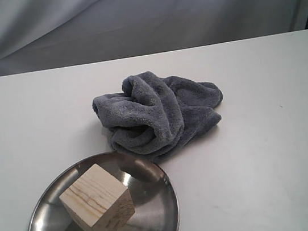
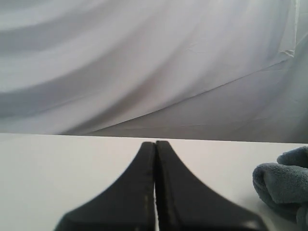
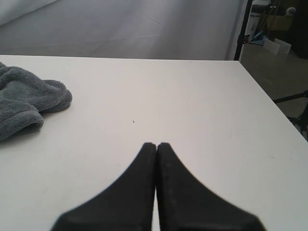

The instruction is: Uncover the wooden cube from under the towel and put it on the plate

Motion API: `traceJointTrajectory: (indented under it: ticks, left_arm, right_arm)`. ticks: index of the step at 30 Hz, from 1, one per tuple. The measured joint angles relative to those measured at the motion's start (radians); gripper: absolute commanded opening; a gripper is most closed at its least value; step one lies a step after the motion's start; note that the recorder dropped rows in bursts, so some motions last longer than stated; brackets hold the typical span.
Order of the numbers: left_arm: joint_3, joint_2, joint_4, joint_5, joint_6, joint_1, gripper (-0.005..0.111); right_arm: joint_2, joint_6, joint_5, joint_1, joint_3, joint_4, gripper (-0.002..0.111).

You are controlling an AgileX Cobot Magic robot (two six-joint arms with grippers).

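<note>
The pale wooden cube (image 1: 98, 205) with dark grain lines rests uncovered inside the shiny steel plate (image 1: 157, 221) at the front left of the white table. Behind and to the right of the plate lies the dark grey towel (image 1: 158, 113), crumpled in a heap, its near edge beside the plate's rim. Neither arm shows in the exterior view. My left gripper (image 2: 155, 143) is shut with nothing in it, and the towel (image 2: 284, 185) sits off to its side. My right gripper (image 3: 156, 144) is also shut and empty above bare table, with the towel (image 3: 26, 101) some way off.
The white table (image 1: 275, 161) ends at a far edge against a grey fabric backdrop (image 1: 140, 14). A black stand (image 3: 245, 29) and floor clutter lie beyond the table's right edge.
</note>
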Motion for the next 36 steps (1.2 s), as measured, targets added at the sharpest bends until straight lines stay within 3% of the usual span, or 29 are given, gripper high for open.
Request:
traceJointTrajectory:
  ticks: [9, 11, 14, 16, 36]
  left_arm:
    - [0.062, 0.000, -0.033, 0.007, 0.002, 0.000, 0.000]
    - [0.064, 0.000, -0.174, 0.009, 0.124, 0.000, 0.000]
    - [0.064, 0.000, -0.572, -0.002, 0.575, 0.000, 0.000]
    - [0.064, 0.000, -0.666, 0.006, 0.675, 0.000, 0.000]
    - [0.064, 0.000, -0.661, 0.142, 0.716, 0.000, 0.000]
  right_arm:
    - [0.000, 0.000, 0.000, 0.000, 0.000, 0.000, 0.000]
    - [0.000, 0.000, 0.000, 0.000, 0.000, 0.000, 0.000]
    - [0.000, 0.000, 0.000, 0.000, 0.000, 0.000, 0.000]
    - [0.000, 0.000, 0.000, 0.000, 0.000, 0.000, 0.000]
    - [0.000, 0.000, 0.000, 0.000, 0.000, 0.000, 0.000]
